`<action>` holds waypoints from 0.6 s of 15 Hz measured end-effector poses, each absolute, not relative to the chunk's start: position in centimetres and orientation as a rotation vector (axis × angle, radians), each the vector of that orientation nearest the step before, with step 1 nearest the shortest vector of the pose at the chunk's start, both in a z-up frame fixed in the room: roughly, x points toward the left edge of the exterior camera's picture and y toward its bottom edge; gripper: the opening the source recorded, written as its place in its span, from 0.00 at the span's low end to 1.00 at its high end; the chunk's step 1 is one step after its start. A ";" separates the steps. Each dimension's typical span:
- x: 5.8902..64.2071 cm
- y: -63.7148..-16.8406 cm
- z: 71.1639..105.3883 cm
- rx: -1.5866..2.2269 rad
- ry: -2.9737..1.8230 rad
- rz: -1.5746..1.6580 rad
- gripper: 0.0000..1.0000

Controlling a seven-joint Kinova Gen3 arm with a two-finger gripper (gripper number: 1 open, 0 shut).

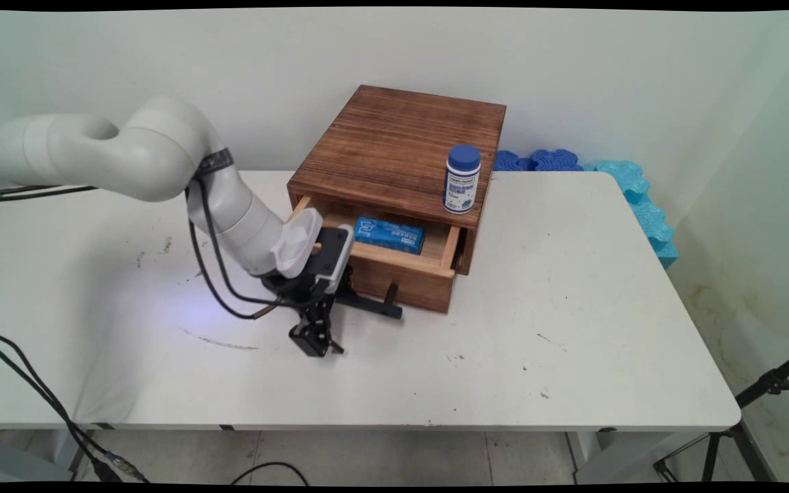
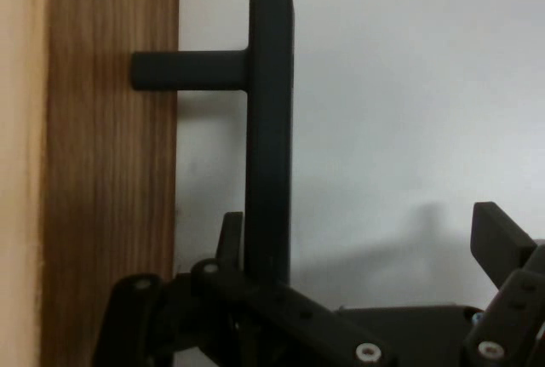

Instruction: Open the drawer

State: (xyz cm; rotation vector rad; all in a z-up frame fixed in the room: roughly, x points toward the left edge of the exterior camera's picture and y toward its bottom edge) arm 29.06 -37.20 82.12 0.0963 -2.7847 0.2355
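Observation:
A brown wooden cabinet [image 1: 401, 144] stands at the back of the white table [image 1: 572, 329]. Its drawer [image 1: 405, 277] is pulled out, and a blue box [image 1: 389, 235] lies inside it. On the cabinet's top, near the right front corner, a white bottle with a blue cap [image 1: 463, 179] stands upright. My gripper [image 1: 316, 337] hangs low over the table at the left end of the drawer's black bar handle [image 1: 375, 307]. In the hand view the gripper [image 2: 366, 231] is open: the handle [image 2: 269, 129] runs up between the fingers, close against the left finger [image 2: 230, 232], with the drawer front [image 2: 111, 171] beside it.
Blue foam pieces [image 1: 634, 198] lie off the table's far right corner. A black tripod [image 1: 764, 390] stands on the floor at the right. Black cables [image 1: 24, 383] hang past the table's near left edge. Scuff marks dot the tabletop.

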 end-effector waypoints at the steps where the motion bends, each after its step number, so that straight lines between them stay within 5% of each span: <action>1: 29.0 -36.8 82.2 0.095 -2.785 0.231 1.00; 9: 29.0 -32.9 82.7 0.078 -2.784 0.187 1.00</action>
